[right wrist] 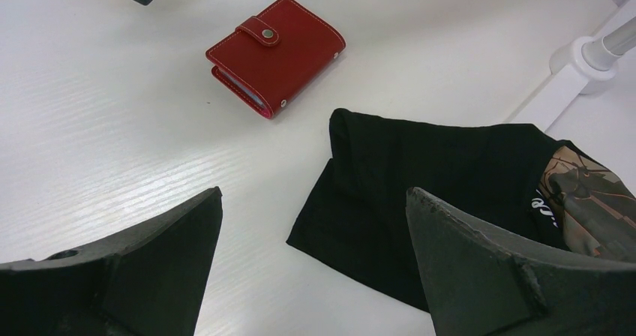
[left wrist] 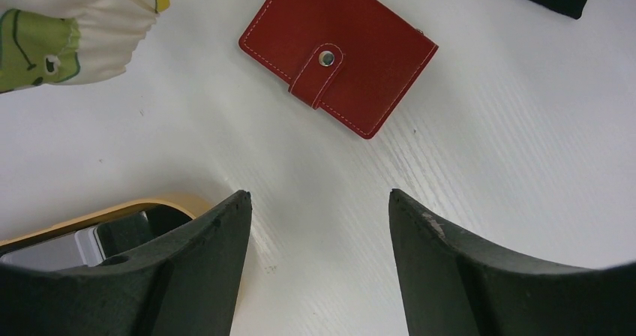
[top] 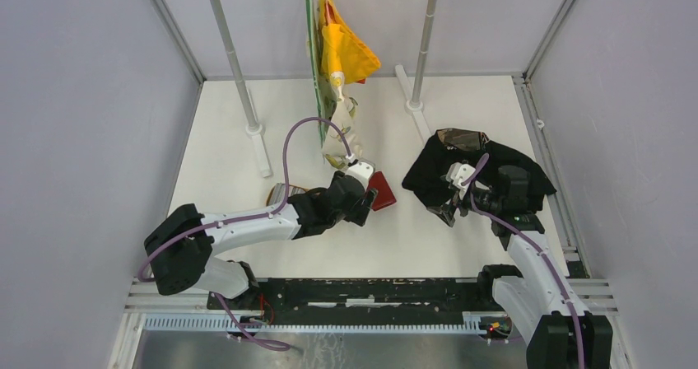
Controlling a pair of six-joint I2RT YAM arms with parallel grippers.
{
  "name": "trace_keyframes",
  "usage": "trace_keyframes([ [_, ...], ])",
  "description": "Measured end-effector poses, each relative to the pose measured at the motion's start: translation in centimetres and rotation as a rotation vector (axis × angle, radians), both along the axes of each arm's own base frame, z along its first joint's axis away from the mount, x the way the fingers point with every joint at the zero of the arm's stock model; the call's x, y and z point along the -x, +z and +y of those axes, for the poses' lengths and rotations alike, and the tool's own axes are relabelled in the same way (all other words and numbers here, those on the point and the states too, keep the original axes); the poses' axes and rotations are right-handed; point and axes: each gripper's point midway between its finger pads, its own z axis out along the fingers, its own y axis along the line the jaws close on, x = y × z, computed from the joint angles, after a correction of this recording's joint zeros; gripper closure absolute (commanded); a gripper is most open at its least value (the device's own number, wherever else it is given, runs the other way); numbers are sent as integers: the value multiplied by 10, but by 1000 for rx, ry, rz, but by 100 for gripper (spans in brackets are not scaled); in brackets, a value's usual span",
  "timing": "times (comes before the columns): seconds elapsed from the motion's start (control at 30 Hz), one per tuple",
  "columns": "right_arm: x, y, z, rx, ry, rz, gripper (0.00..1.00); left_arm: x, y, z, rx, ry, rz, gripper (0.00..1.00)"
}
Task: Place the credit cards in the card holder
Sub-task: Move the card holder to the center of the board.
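Observation:
The card holder [top: 383, 193], a red wallet, lies folded on the white table with its strap snapped over the stud. My left gripper [top: 368, 207] hovers just beside it, open and empty. In the left wrist view the card holder [left wrist: 337, 51] lies ahead of my left gripper [left wrist: 319, 197], with only bare table between the fingers. A grey credit card [left wrist: 49, 252] lies in the tan tray [left wrist: 112, 210] behind the left finger. My right gripper [right wrist: 315, 193] is open and empty over the black cloth's corner, with the card holder [right wrist: 274, 55] farther ahead.
The black cloth [top: 477, 170] lies crumpled under the right arm. A yellow and green garment [top: 339, 56] hangs from a rack; its hem [left wrist: 67, 28] reaches the table near the card holder. Two rack posts [top: 253, 126] stand at the back. Grey walls enclose the table.

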Motion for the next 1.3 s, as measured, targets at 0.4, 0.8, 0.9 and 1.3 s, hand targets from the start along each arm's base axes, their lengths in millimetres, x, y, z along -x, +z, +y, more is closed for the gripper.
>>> trace_keyframes([
  [0.4,0,2,0,1,0,-10,2,-2,4,-2,-30,-49,-27,22],
  [0.8,0,3,-1,7,1,-28,2,-15,-10,-16,-103,-138,-7,35],
  [0.9,0,3,-1,8,1,-29,2,-21,-13,-23,-116,-172,0,38],
  [1.3,0,4,-1,8,2,-40,2,-39,-32,-28,-76,-244,101,54],
])
